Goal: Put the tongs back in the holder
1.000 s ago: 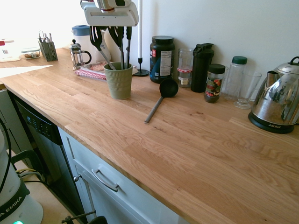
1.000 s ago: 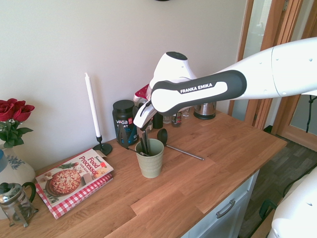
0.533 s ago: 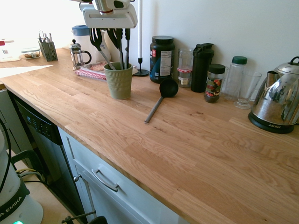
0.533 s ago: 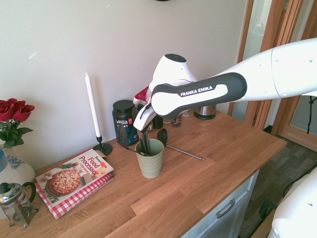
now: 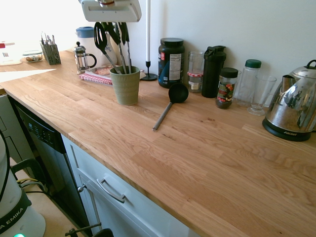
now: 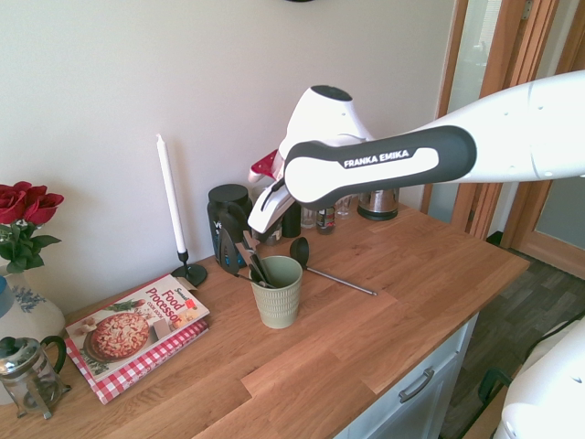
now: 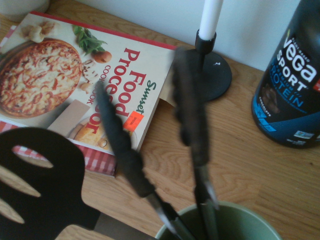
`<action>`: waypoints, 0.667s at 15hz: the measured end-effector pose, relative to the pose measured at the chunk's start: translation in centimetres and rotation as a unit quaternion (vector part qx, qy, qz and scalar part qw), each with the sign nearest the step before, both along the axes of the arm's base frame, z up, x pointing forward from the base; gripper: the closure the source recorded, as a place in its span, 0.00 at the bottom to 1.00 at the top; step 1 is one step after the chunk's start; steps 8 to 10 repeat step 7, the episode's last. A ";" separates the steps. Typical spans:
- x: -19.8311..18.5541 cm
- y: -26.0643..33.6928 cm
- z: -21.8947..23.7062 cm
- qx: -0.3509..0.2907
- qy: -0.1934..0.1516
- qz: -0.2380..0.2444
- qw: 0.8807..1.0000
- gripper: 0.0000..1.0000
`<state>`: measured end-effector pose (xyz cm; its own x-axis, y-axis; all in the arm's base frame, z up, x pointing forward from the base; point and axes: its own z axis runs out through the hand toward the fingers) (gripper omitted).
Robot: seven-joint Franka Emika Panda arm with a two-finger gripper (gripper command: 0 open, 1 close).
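The tongs [image 5: 122, 42] stand in the sage-green ribbed holder [image 5: 125, 86] with their black tips up, leaning toward the wall. In the second exterior view the tongs [image 6: 256, 267] tilt left out of the holder [image 6: 277, 294]. The wrist view looks down on the tongs [image 7: 192, 110], their two prongs spread apart and running down into the holder [image 7: 220, 220]. My gripper [image 5: 114, 23] hangs just above the tips, open and holding nothing. From the other side the gripper [image 6: 245, 229] sits up and to the left of the cup.
A black slotted spatula [image 5: 101, 37] shares the cup. A black ladle [image 5: 170, 101] lies on the wooden counter to its right. A white candle [image 5: 148, 34], a protein jar [image 5: 171, 61], a cookbook [image 6: 137, 331], a French press [image 5: 83, 58] and a kettle [image 5: 294, 106] line the wall.
My gripper has let go of the tongs and moved up and sideways. The tongs' arms have sprung apart and now rest in the holder on their own.
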<state>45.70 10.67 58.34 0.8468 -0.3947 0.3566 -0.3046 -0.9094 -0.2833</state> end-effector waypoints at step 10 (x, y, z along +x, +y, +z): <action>-5.1 -11.9 -3.9 -0.012 0.171 -0.141 0.975 0.00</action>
